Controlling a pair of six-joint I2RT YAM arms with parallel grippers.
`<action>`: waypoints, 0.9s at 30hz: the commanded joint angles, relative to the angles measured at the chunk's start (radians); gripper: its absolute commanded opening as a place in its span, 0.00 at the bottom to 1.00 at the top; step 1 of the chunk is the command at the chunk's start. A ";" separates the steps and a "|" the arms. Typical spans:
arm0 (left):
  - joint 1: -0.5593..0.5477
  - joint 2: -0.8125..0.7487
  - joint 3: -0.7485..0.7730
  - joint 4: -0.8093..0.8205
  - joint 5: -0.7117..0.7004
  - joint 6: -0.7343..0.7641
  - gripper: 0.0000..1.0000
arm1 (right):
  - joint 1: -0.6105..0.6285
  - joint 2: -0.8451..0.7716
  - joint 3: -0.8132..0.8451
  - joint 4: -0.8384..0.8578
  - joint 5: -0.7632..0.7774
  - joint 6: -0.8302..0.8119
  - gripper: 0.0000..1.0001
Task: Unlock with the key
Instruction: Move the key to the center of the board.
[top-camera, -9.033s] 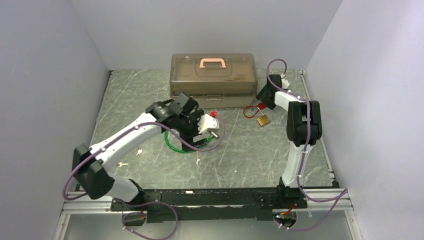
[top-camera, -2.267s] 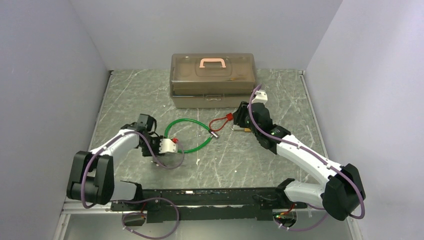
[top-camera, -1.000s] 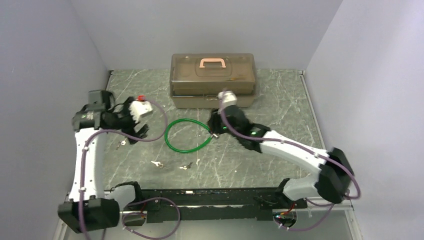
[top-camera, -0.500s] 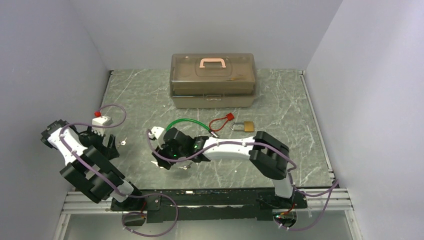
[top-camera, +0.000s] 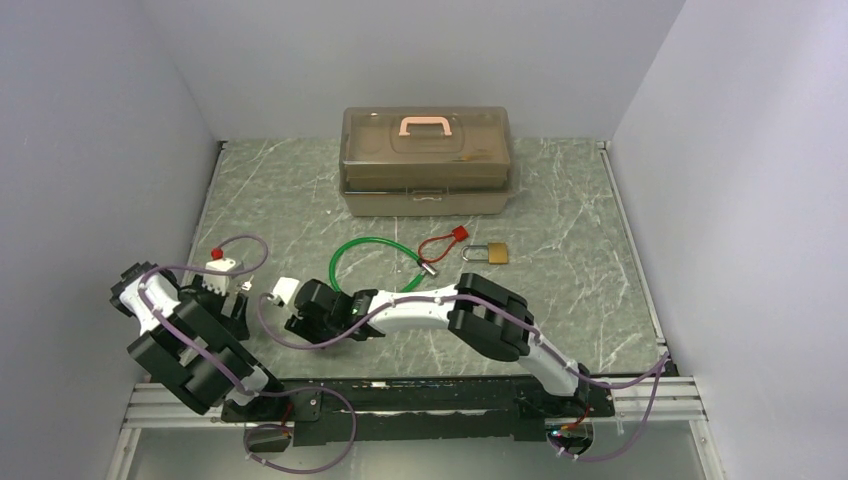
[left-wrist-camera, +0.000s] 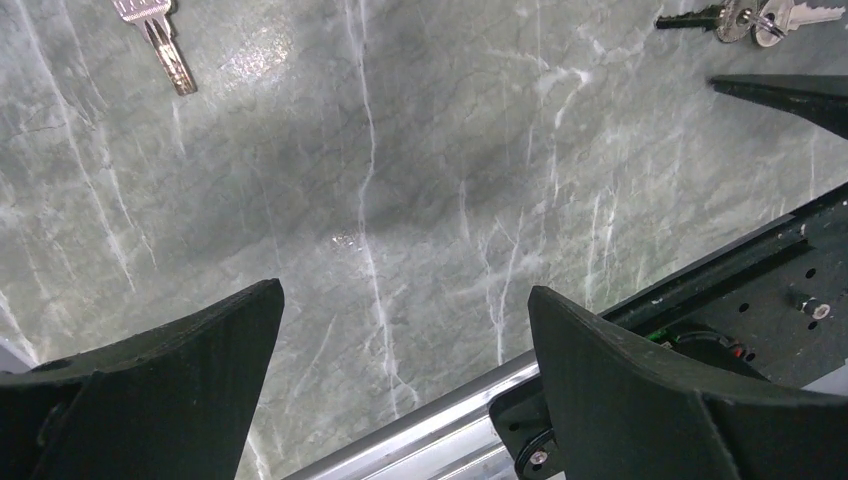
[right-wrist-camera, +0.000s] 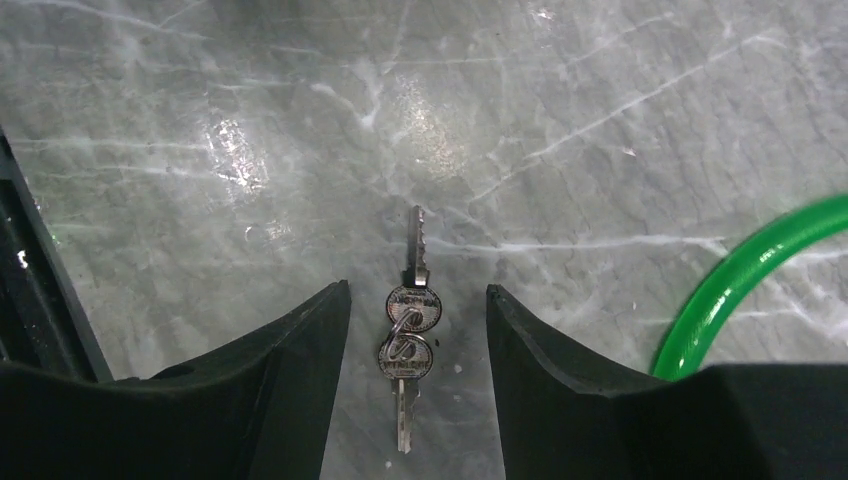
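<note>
Two small silver keys (right-wrist-camera: 411, 330) joined on a ring lie flat on the marble table, one blade pointing away and one toward the wrist. My right gripper (right-wrist-camera: 415, 290) is open and straddles them, a finger on either side and neither touching. From above, that gripper (top-camera: 305, 330) sits low at the near left and hides the keys. The brass padlock (top-camera: 497, 253) lies far to the right, its shackle toward a red tag (top-camera: 458, 233). My left gripper (left-wrist-camera: 405, 295) hangs wide open over bare table. A single key (left-wrist-camera: 155, 30) lies ahead of it, and the ringed keys (left-wrist-camera: 745, 18) show at the top right.
A green cable loop (top-camera: 375, 270) lies just beyond the right gripper, and its edge (right-wrist-camera: 750, 280) shows in the right wrist view. A brown toolbox (top-camera: 427, 160) with a pink handle stands at the back. The black base rail (left-wrist-camera: 720, 330) runs close under the left gripper.
The right gripper has slid left and nearer, from beside the brass padlock to over the ringed keys. The left arm has shifted left, still wide open.
</note>
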 joint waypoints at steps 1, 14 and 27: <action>0.001 -0.035 -0.010 0.006 -0.008 0.051 0.99 | 0.013 0.014 0.022 0.012 0.095 -0.024 0.54; -0.120 -0.049 -0.166 0.175 -0.131 0.016 0.87 | 0.014 -0.083 -0.196 0.099 0.193 0.008 0.06; -0.459 -0.065 -0.226 0.255 -0.189 -0.123 0.62 | -0.009 -0.302 -0.551 0.184 0.319 0.111 0.00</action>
